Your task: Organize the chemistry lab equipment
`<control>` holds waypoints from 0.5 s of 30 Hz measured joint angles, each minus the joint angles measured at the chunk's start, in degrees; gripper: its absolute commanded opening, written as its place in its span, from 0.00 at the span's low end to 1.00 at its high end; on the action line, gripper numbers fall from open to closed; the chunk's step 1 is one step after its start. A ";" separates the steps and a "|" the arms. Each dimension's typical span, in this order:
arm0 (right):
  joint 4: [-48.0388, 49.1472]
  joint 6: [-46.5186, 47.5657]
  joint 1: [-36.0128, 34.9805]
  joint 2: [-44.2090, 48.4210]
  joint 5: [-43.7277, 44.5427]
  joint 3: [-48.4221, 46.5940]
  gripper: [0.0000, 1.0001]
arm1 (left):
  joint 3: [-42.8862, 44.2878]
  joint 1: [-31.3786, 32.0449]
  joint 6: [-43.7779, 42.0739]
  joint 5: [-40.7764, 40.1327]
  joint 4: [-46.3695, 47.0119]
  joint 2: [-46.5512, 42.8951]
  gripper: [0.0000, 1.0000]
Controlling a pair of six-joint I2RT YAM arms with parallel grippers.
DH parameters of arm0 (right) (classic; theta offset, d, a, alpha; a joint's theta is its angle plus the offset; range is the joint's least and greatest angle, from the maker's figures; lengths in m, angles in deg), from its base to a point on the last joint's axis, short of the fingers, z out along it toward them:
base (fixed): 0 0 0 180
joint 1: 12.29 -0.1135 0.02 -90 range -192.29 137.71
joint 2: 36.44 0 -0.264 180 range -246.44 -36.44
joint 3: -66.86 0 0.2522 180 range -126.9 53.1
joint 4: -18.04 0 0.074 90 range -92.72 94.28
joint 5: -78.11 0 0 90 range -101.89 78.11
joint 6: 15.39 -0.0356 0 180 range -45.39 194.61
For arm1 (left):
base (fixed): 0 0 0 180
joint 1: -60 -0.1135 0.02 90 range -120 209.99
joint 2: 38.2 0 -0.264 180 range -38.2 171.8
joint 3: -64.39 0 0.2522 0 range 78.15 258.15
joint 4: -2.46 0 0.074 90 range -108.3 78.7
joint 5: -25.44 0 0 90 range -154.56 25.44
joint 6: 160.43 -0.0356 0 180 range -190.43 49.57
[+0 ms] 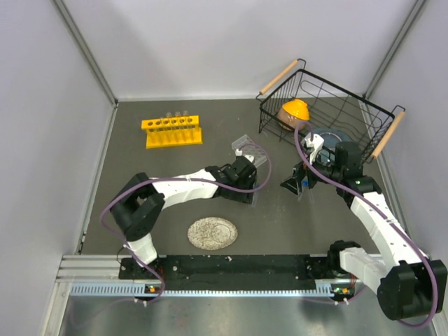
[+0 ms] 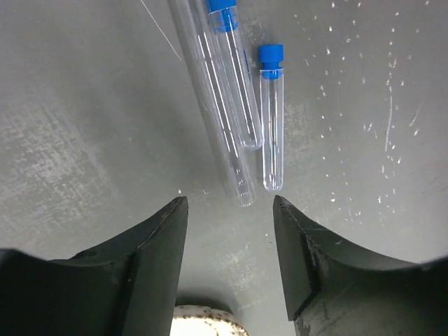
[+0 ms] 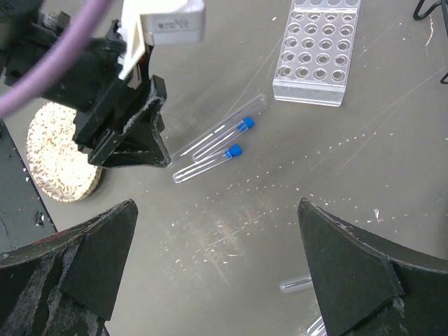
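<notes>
A long clear test tube (image 2: 213, 105) and two blue-capped vials (image 2: 238, 77) (image 2: 271, 119) lie side by side on the grey table. My left gripper (image 2: 229, 210) is open and empty, its tips just short of their closed ends. In the right wrist view the same tube (image 3: 220, 128) and vials (image 3: 208, 162) lie beside the left gripper (image 3: 157, 150). My right gripper (image 3: 217, 204) is open wide and empty above bare table. The clear grid rack (image 3: 316, 50) stands beyond. The yellow rack (image 1: 171, 130) holds several tubes at the far left.
Two more clear tubes (image 3: 295, 284) lie by my right finger. A speckled plate (image 1: 212, 233) sits near the front. A black wire basket (image 1: 367, 115) at the back right holds an orange object (image 1: 294, 112). Grey walls close in both sides.
</notes>
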 measured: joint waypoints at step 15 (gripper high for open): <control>0.04 0.00 0.04 0.00 0.50 0.00 0.99 | 5.44 0.46 -0.46 0.44 -3.28 8.24 0.38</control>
